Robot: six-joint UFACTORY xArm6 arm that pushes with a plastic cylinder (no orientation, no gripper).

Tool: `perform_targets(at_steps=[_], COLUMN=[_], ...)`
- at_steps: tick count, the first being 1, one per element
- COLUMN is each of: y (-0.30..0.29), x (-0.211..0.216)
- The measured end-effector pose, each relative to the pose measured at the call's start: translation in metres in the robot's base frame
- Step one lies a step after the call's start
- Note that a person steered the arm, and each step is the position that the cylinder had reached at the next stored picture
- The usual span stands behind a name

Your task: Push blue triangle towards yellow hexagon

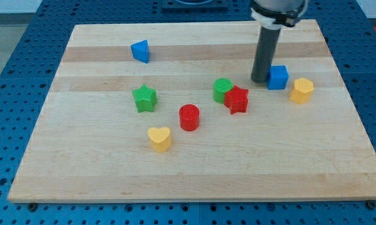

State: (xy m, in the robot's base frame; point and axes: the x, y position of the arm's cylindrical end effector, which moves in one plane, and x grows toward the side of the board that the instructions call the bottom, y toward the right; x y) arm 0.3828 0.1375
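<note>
Rod first: your arm ends in a plain dark rod with no fingers to spread or clamp, and my tip (260,80) rests on the wooden board (194,169) near the view's top right. Just to the view's right of the tip, touching or nearly touching it, you see a blue cube (277,77). Beyond that cube, further to the view's right and slightly lower, sits the yellow hexagon (302,90), apart from the cube by a narrow gap. The blue triangle (140,51) lies well apart from the tip, far to the view's left and a little higher. Below and left of the tip you find a green cylinder (222,90) touching a red star (237,99). Further left and lower are a red cylinder (189,117), a green star (144,98) and a yellow heart (159,139).
</note>
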Motion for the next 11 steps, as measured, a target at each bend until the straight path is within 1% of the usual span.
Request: perform_targets(at_steps=[2,3,7,8,9,10,11], y=[0.036,0.02,-0.252,-0.296,-0.32,-0.323,-0.312], x=[0.0,-0.001,-0.008,-0.037,-0.072,-0.091,-0.099])
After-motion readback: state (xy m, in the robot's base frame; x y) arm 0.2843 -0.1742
